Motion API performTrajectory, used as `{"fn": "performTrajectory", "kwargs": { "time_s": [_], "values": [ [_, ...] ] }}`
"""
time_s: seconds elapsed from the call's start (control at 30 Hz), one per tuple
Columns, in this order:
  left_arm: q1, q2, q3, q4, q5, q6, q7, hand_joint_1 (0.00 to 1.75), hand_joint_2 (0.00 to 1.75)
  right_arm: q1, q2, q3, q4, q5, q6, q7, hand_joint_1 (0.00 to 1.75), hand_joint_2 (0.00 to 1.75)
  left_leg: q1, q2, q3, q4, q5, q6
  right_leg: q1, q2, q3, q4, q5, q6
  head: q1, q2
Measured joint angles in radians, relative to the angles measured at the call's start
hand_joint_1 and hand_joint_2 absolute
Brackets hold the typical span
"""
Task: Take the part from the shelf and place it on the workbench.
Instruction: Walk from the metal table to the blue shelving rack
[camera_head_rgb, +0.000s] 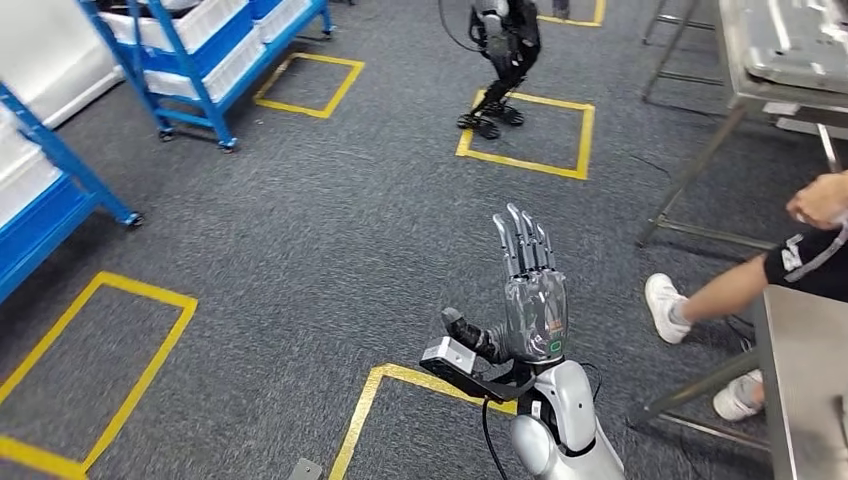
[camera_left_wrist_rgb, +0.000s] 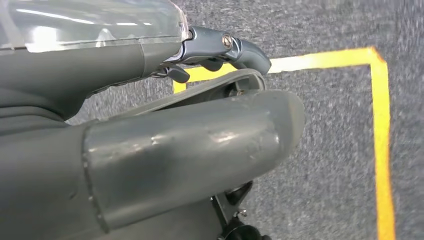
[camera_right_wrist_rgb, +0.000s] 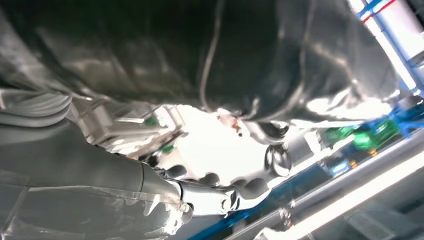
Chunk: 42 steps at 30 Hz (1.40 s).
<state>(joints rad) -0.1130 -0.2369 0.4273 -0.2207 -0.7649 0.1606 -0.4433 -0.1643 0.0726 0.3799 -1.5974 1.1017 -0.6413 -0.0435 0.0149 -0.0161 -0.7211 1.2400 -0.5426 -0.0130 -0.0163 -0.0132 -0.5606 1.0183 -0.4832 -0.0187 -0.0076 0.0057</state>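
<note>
Standing far left: shelf (camera_head_rgb: 186, 112) carrying white bins (camera_head_rgb: 215, 22), part presumably inside, too small to tell; calling for a turn that way, hand kept spread. Standing mid-floor: second robot (camera_head_rgb: 505, 60). Hovering centre: right hand (camera_head_rgb: 530, 290), fingers straight, holding nothing. Left hand: grip impossible to tell. Crowding right: person (camera_head_rgb: 760, 280) sitting beside workbench (camera_head_rgb: 800, 370).

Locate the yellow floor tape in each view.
Head view: yellow floor tape outlines several rectangles; the nearest corner is low in the middle.
Left wrist view: one corner of it, upper right of the picture.
Right wrist view: not in it.
Shared landmark: the grey carpet under the tape, seen in the head and left wrist views.
</note>
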Motion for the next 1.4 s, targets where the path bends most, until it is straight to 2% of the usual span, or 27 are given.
{"fn": "performTrajectory", "kwargs": {
  "time_s": [0.03, 0.07, 0.1, 0.17, 0.23, 0.27, 0.33, 0.4, 0.47, 0.5, 0.53, 0.57, 0.6, 0.67, 0.7, 0.77, 0.83, 0.9, 1.0, 1.03, 1.07, 1.1, 1.13, 1.2, 1.27, 1.37, 1.4],
  "values": [
    [0.001, 0.000, 0.000, 0.000, 0.000, 0.000, 0.000, 0.00, 0.00, 0.001, 0.000, 0.000, 0.000, 0.000, 0.000, 0.000, 0.00, 0.00, 0.001, 0.004, -0.016, 0.037, -0.010, -0.002, 0.002, -0.017, 0.000, 0.002, -0.002, -0.001, 0.000, 0.000],
    [0.002, 0.000, 0.000, 0.000, 0.000, 0.000, 0.000, 0.00, 0.00, 0.001, 0.000, 0.000, 0.000, 0.000, 0.000, 0.000, 0.00, 0.00, 0.002, 0.008, -0.014, 0.041, -0.002, -0.004, 0.002, -0.032, 0.000, 0.004, -0.004, -0.002, 0.000, 0.000],
    [0.003, 0.001, 0.000, 0.000, 0.000, 0.000, 0.000, 0.00, 0.00, 0.001, 0.000, 0.000, 0.000, 0.000, 0.000, 0.000, 0.00, 0.00, 0.003, 0.013, 0.007, 0.006, 0.023, -0.004, 0.003, -0.047, 0.001, 0.005, -0.007, 0.000, 0.000, 0.000],
    [0.003, 0.001, 0.000, 0.000, 0.000, 0.000, 0.000, 0.00, 0.00, 0.000, 0.000, 0.000, 0.000, 0.000, 0.000, 0.000, 0.00, 0.00, -0.001, 0.050, 0.079, -0.123, 0.077, 0.001, 0.005, -0.071, 0.004, 0.009, -0.013, 0.005, 0.000, 0.000],
    [-0.001, 0.001, 0.000, 0.000, 0.000, 0.000, 0.000, 0.00, 0.00, -0.001, 0.000, 0.000, 0.000, 0.000, 0.000, 0.000, 0.00, 0.00, -0.010, 0.082, 0.119, -0.203, 0.095, 0.012, 0.011, -0.091, 0.006, 0.012, -0.018, 0.013, 0.000, 0.000],
    [-0.001, 0.001, 0.000, 0.000, 0.000, 0.000, 0.000, 0.00, 0.00, -0.002, 0.000, 0.000, 0.000, 0.000, 0.000, 0.000, 0.00, 0.00, -0.015, 0.083, 0.120, -0.211, 0.092, 0.018, 0.014, -0.100, 0.006, 0.012, -0.019, 0.017, 0.001, 0.000],
    [0.002, 0.002, 0.000, 0.000, -0.001, 0.000, 0.001, 0.00, 0.00, -0.004, 0.001, 0.001, 0.000, 0.000, 0.000, 0.000, 0.00, 0.00, -0.013, 0.062, 0.118, -0.217, 0.098, 0.029, 0.013, -0.110, 0.009, 0.011, -0.022, 0.027, 0.001, 0.000],
    [0.002, 0.002, 0.000, 0.000, -0.001, 0.000, 0.001, 0.00, 0.00, -0.006, 0.002, 0.001, -0.001, -0.001, 0.000, 0.000, 0.00, 0.00, -0.008, 0.041, 0.121, -0.228, 0.105, 0.040, 0.007, -0.065, -0.001, 0.043, -0.049, 0.038, 0.001, 0.000],
    [-0.003, 0.001, 0.000, 0.000, -0.003, 0.000, 0.001, 0.00, 0.00, -0.005, 0.002, 0.001, 0.000, -0.001, 0.000, 0.000, 0.00, 0.00, -0.005, 0.025, 0.122, -0.233, 0.110, 0.049, 0.002, -0.006, -0.050, 0.144, -0.105, 0.044, 0.001, 0.000],
    [-0.004, 0.001, 0.000, 0.000, -0.004, 0.000, 0.001, 0.00, 0.00, -0.004, 0.001, 0.001, 0.001, -0.002, 0.000, 0.000, 0.00, 0.00, -0.005, 0.017, 0.121, -0.232, 0.110, 0.052, 0.002, 0.005, -0.083, 0.207, -0.130, 0.046, 0.001, 0.000],
    [-0.004, 0.001, 0.000, 0.000, -0.006, 0.000, 0.001, 0.00, 0.00, -0.002, 0.001, 0.001, 0.002, -0.002, -0.001, 0.000, 0.00, 0.00, -0.005, 0.009, 0.120, -0.231, 0.111, 0.053, 0.001, 0.009, -0.108, 0.252, -0.139, 0.048, 0.001, 0.000],
    [-0.003, 0.000, 0.000, 0.000, -0.007, 0.001, 0.001, 0.00, 0.00, -0.002, 0.001, 0.001, 0.003, -0.004, -0.001, 0.000, 0.00, 0.00, -0.004, 0.001, 0.120, -0.230, 0.110, 0.053, 0.000, 0.010, -0.120, 0.265, -0.129, 0.050, 0.001, 0.000],
    [-0.002, 0.000, 0.001, 0.000, -0.008, 0.002, 0.002, 0.00, 0.00, -0.002, 0.001, 0.001, 0.003, -0.007, -0.001, 0.000, 0.00, 0.00, -0.004, -0.006, 0.121, -0.227, 0.109, 0.051, -0.003, 0.010, -0.115, 0.245, -0.101, 0.052, 0.001, 0.000],
    [-0.002, 0.000, 0.001, 0.000, -0.009, 0.004, 0.003, 0.00, 0.00, -0.002, 0.001, 0.001, 0.003, -0.015, 0.000, 0.000, 0.00, 0.00, -0.002, -0.018, 0.120, -0.219, 0.104, 0.044, -0.010, 0.015, -0.070, 0.135, -0.031, 0.055, 0.001, 0.000],
    [-0.002, -0.001, 0.001, 0.000, -0.010, 0.006, 0.004, 0.00, 0.00, -0.003, 0.001, 0.001, 0.003, -0.019, 0.000, 0.000, 0.00, 0.00, -0.003, -0.022, 0.117, -0.213, 0.100, 0.039, -0.011, 0.019, -0.050, 0.083, -0.011, 0.054, 0.001, 0.000],
    [-0.003, -0.001, 0.001, 0.000, -0.010, 0.008, 0.006, 0.00, 0.00, -0.004, 0.002, 0.001, 0.004, -0.026, 0.001, 0.001, 0.00, 0.00, -0.006, -0.027, 0.110, -0.207, 0.099, 0.027, -0.009, 0.027, -0.034, 0.038, -0.004, 0.048, 0.000, 0.000],
    [-0.002, 0.000, 0.001, 0.000, -0.010, 0.010, 0.006, 0.00, 0.00, -0.004, 0.003, 0.001, 0.005, -0.035, 0.004, 0.003, 0.00, 0.00, -0.004, -0.027, 0.107, -0.208, 0.100, 0.017, -0.007, 0.027, -0.035, 0.034, -0.001, 0.037, 0.000, 0.000],
    [-0.002, 0.000, 0.001, 0.000, -0.011, 0.010, 0.005, 0.00, 0.00, -0.006, 0.004, 0.001, 0.005, -0.046, 0.010, 0.004, 0.00, 0.00, -0.002, -0.015, 0.099, -0.185, 0.081, 0.008, -0.008, 0.022, -0.032, 0.029, 0.003, 0.023, 0.000, 0.000],
    [-0.003, 0.000, 0.001, 0.000, -0.011, 0.009, 0.004, 0.00, 0.00, -0.007, 0.006, 0.001, 0.006, -0.058, 0.017, 0.004, 0.00, 0.00, -0.001, 0.003, 0.028, -0.024, -0.005, 0.000, -0.005, 0.010, -0.031, 0.026, 0.004, 0.009, 0.000, 0.000],
    [-0.003, 0.000, 0.001, 0.000, -0.011, 0.008, 0.004, 0.00, 0.00, -0.006, 0.006, 0.001, 0.008, -0.060, 0.017, 0.004, 0.00, 0.00, -0.001, 0.004, 0.003, 0.032, -0.026, -0.002, -0.003, 0.006, -0.032, 0.026, 0.004, 0.008, 0.000, 0.000],
    [-0.002, 0.000, 0.001, 0.000, -0.011, 0.008, 0.004, 0.00, 0.00, -0.006, 0.006, 0.001, 0.010, -0.061, 0.017, 0.004, 0.00, 0.00, -0.001, 0.005, -0.007, 0.059, -0.028, -0.002, -0.002, 0.003, -0.032, 0.027, 0.004, 0.007, 0.000, 0.000],
    [-0.001, 0.001, 0.001, 0.000, -0.011, 0.008, 0.004, 0.00, 0.00, -0.006, 0.006, 0.001, 0.011, -0.061, 0.017, 0.004, 0.00, 0.00, -0.001, 0.006, -0.001, 0.051, -0.013, 0.000, -0.001, 0.001, -0.031, 0.027, 0.003, 0.007, 0.000, 0.000],
    [0.000, 0.001, 0.001, 0.000, -0.012, 0.008, 0.004, 0.00, 0.00, -0.006, 0.006, 0.001, 0.012, -0.062, 0.017, 0.004, 0.00, 0.00, -0.001, 0.007, 0.024, 0.005, 0.017, 0.003, 0.000, 0.000, -0.031, 0.027, 0.003, 0.007, 0.000, 0.000],
    [-0.003, 0.001, 0.001, 0.000, -0.012, 0.009, 0.003, 0.00, 0.00, -0.007, 0.006, 0.001, 0.013, -0.062, 0.017, 0.004, 0.00, 0.00, -0.004, 0.011, 0.091, -0.123, 0.070, 0.012, 0.003, -0.001, -0.031, 0.029, 0.002, 0.010, 0.000, 0.000],
    [-0.006, 0.001, 0.001, 0.000, -0.013, 0.010, 0.004, 0.00, 0.00, -0.008, 0.006, 0.001, 0.013, -0.062, 0.016, 0.004, 0.00, 0.00, -0.009, 0.013, 0.126, -0.196, 0.081, 0.020, 0.005, -0.002, -0.034, 0.030, 0.003, 0.017, 0.000, 0.000],
    [-0.004, 0.001, 0.001, 0.000, -0.014, 0.005, 0.002, 0.00, 0.00, -0.008, 0.006, 0.001, 0.013, -0.062, 0.015, 0.005, 0.00, 0.00, -0.010, 0.010, 0.132, -0.215, 0.083, 0.033, 0.005, -0.004, -0.034, 0.025, 0.006, 0.034, 0.000, 0.000],
    [-0.003, 0.001, 0.001, 0.000, -0.014, -0.002, 0.000, 0.00, 0.00, -0.008, 0.006, 0.001, 0.013, -0.062, 0.015, 0.005, 0.00, 0.00, -0.007, 0.009, 0.135, -0.223, 0.088, 0.038, 0.004, -0.002, -0.038, 0.036, -0.004, 0.039, 0.000, 0.000]
  ]
}}
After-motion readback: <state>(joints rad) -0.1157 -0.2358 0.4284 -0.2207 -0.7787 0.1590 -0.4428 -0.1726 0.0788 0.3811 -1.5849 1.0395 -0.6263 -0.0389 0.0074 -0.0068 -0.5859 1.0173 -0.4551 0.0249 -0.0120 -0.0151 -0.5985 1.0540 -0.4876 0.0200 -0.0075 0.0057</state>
